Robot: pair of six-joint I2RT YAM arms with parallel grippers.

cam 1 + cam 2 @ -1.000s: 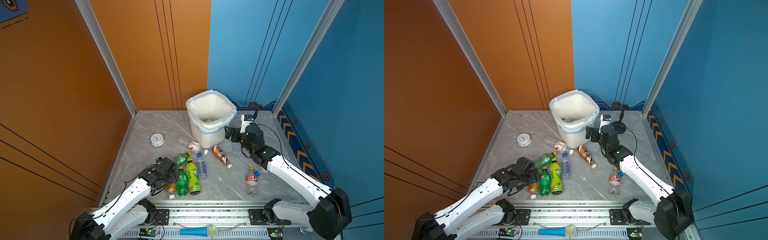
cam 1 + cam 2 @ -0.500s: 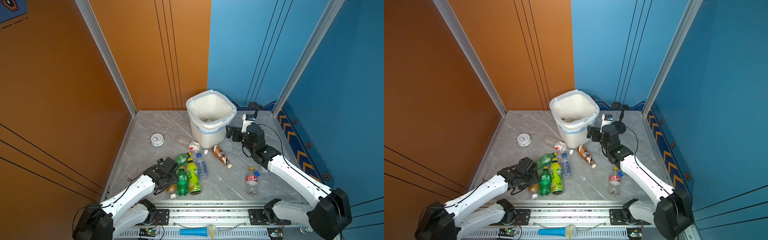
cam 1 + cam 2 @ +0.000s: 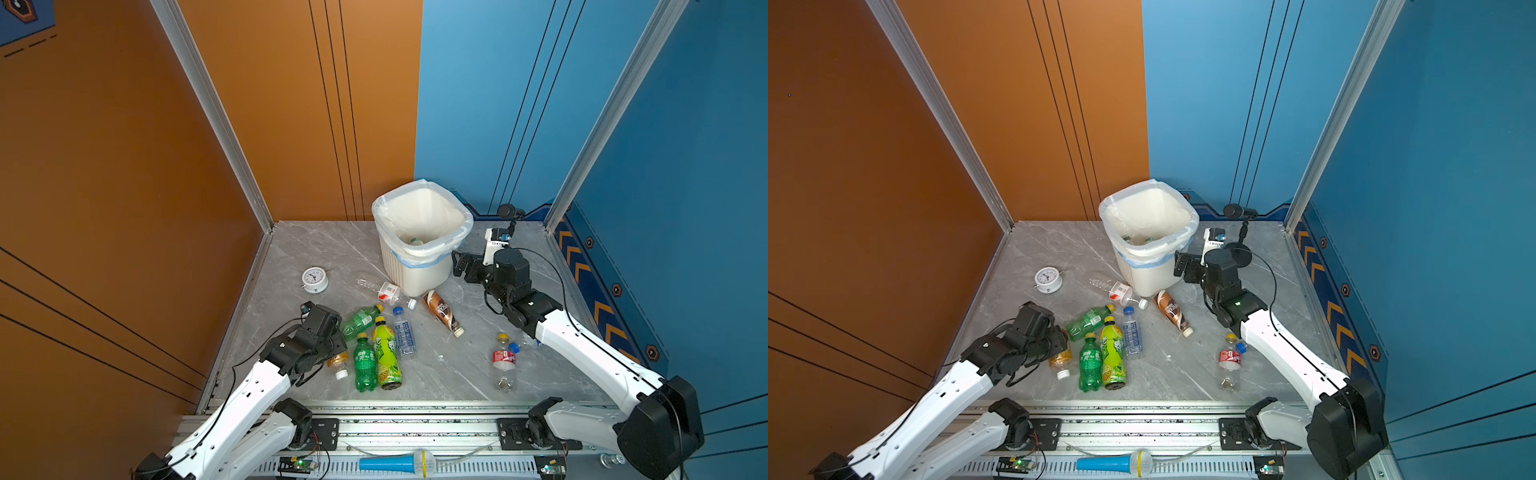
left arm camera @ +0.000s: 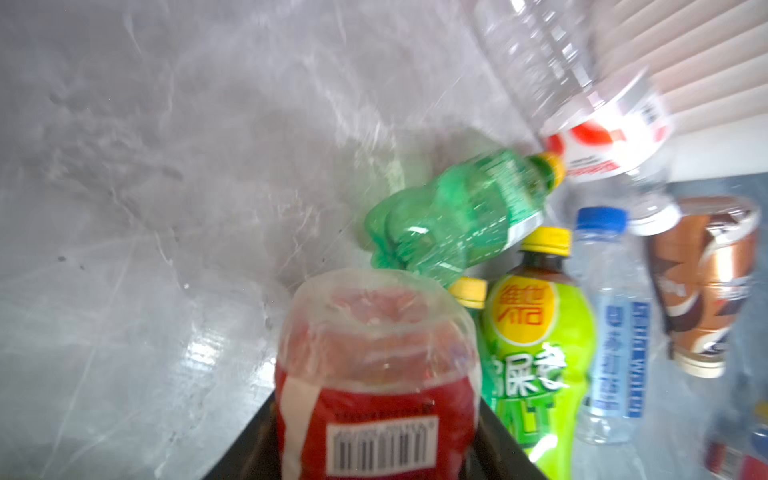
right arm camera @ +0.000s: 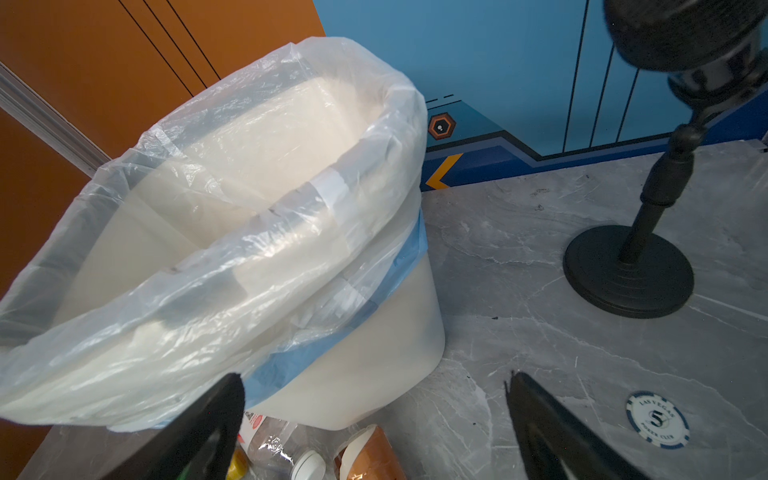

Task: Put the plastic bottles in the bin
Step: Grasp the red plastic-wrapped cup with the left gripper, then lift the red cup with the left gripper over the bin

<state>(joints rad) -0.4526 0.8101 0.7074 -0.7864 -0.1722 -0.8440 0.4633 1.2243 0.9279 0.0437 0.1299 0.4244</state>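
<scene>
The bag-lined white ribbed plastic bin holds bottles. The left tool pinches a red-labelled clear bottle lying on the desk, base toward the bin; the right tool is spread beside it.

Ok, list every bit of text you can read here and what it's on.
"LAS VEGAS", "5", "POKER CLUB": poker chip.
"VITA", beside Chinese characters: yellow-green bottle.
Too blurred or small to read: labels of blue-capped bottle and brown bottle, barcode digits on red-labelled bottle, clock numerals.
</scene>
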